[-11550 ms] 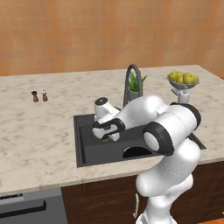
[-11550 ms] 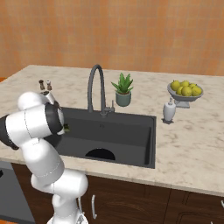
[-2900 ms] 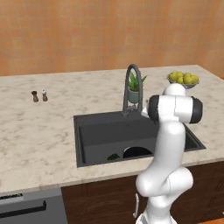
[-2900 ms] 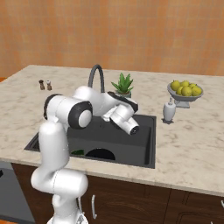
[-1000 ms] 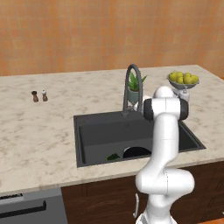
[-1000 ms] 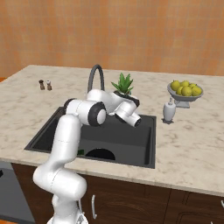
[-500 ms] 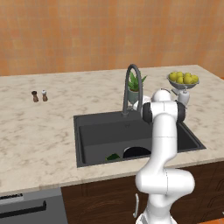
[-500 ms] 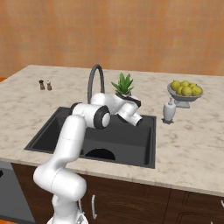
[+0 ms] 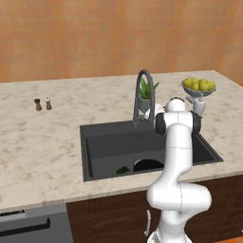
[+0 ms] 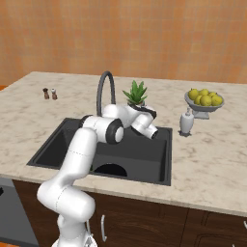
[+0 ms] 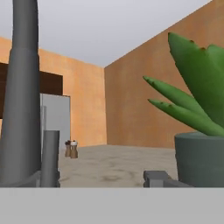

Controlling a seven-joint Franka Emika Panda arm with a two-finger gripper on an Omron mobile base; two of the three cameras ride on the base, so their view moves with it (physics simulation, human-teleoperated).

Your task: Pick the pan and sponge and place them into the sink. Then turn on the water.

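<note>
Grey faucet (image 9: pixel 144 92): I see it rise at the sink's back rim; in the hand view its thick stem stands left of centre, with a short upright lever (image 11: pixel 50 158) just beside it.
Hand (image 10: pixel 153 133): I have it behind the sink, between faucet base and potted plant (image 10: pixel 136 95); it holds nothing, and how wide the jaws stand I cannot tell.
Key relation: I judge the lever lies just ahead-left of the hand, its long axis upright.
Pan (image 9: pixel 148 165): in the sink (image 9: pixel 99 147), near the front wall.
Sponge (image 9: pixel 123 169): in the sink, beside the pan.
Water: none running yet.
Writing: none legible.
</note>
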